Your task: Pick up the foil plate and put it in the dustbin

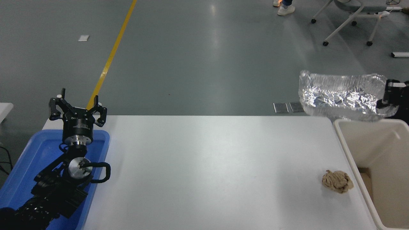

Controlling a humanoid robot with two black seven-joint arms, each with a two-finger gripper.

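Note:
The shiny crinkled foil plate hangs in the air above the table's far right corner, its right end over the far rim of the cream dustbin. My right gripper comes in from the right edge and is shut on the plate's right wall. My left gripper is open and parked at the lower left over the blue tray.
A blue plastic tray sits at the table's left edge under the left arm. A small crumpled tan paper ball lies near the dustbin's left wall. A wheeled chair and a person's shoes are on the floor beyond.

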